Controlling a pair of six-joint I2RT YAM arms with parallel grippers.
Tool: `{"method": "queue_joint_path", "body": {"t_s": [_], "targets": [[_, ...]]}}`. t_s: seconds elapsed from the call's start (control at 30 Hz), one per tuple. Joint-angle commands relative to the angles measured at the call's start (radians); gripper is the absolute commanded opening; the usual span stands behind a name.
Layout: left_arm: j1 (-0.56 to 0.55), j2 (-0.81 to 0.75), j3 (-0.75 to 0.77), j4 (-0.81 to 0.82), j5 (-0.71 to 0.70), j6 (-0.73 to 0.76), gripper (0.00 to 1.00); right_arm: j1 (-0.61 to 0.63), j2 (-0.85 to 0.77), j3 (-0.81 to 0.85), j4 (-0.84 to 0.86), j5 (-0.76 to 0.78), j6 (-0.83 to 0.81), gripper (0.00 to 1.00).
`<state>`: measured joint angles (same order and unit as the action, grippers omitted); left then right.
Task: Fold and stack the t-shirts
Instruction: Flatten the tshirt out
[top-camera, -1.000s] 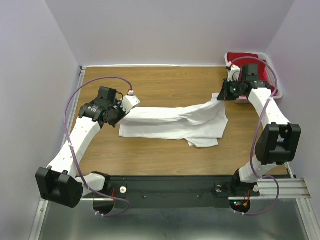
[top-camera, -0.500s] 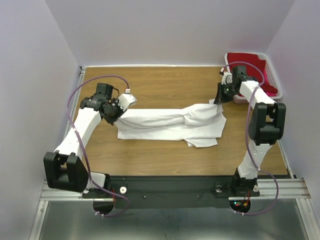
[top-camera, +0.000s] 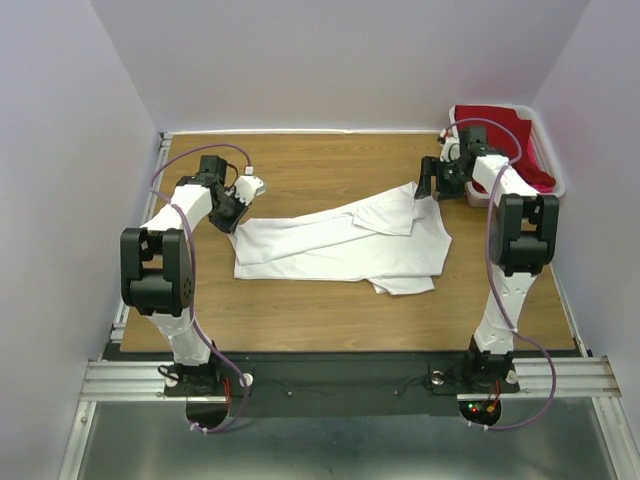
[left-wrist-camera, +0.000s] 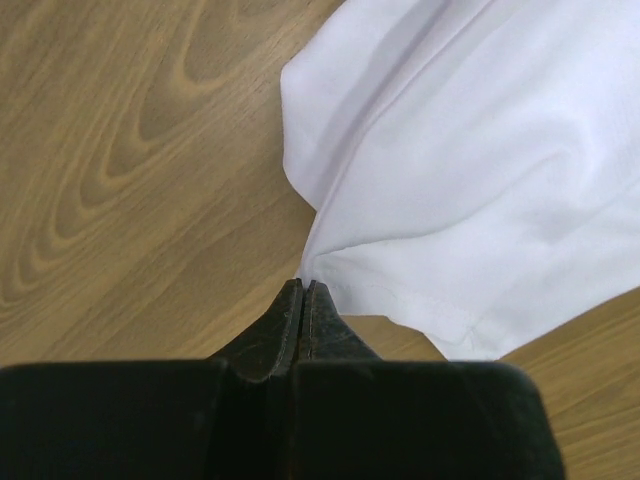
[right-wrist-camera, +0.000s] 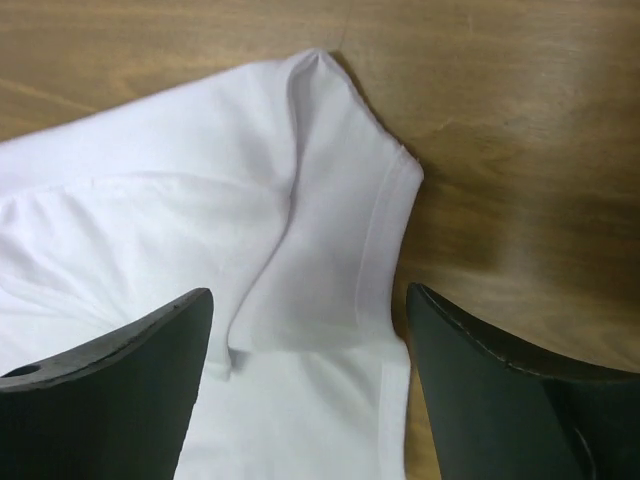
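Wood-grain table (top-camera: 330, 160) under the left claw (left-wrist-camera: 302, 287); pale lilac walls (top-camera: 330, 60) beyond and either side of it; even, diffuse light.

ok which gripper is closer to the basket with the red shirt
Right. The right gripper hovers just left of the white basket; the left gripper is across the table, pinching the white t-shirt.

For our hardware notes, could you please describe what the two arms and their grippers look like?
The left arm and right arm have white links, boxy black joints and a purple cable each. The left gripper and right gripper have black tapering fingers.
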<state>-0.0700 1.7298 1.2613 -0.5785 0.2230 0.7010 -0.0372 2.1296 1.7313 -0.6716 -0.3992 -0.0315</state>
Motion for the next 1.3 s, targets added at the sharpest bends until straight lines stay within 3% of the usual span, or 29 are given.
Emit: {"method": "queue_joint_path", "body": {"t_s": [0.0, 0.1, 0.17, 0.27, 0.63, 0.97, 1.27], "targets": [[0.022, 0.011, 0.052, 0.035, 0.052, -0.017, 0.0, 0.005, -0.169, -0.065, 0.017, 0.031, -0.094, 0.85], [0.024, 0.043, 0.066, 0.022, 0.062, -0.021, 0.0, 0.007, -0.267, -0.125, 0.015, -0.009, -0.125, 0.8], [0.025, 0.056, 0.067, 0.016, 0.081, -0.021, 0.0, 0.014, -0.313, -0.179, 0.012, -0.036, -0.122, 0.62], [0.026, 0.053, 0.062, 0.019, 0.105, -0.021, 0.0, 0.031, -0.319, -0.237, -0.005, -0.047, -0.097, 0.51], [0.026, 0.028, 0.044, 0.008, 0.136, -0.025, 0.0, 0.069, -0.229, -0.32, 0.021, -0.135, -0.012, 0.53], [0.026, 0.024, 0.023, 0.014, 0.15, -0.02, 0.0, 0.103, -0.172, -0.377, 0.098, -0.109, 0.028, 0.59], [0.026, 0.022, 0.023, 0.014, 0.154, -0.015, 0.0, 0.114, -0.132, -0.371, 0.127, -0.124, 0.058, 0.56]]}}
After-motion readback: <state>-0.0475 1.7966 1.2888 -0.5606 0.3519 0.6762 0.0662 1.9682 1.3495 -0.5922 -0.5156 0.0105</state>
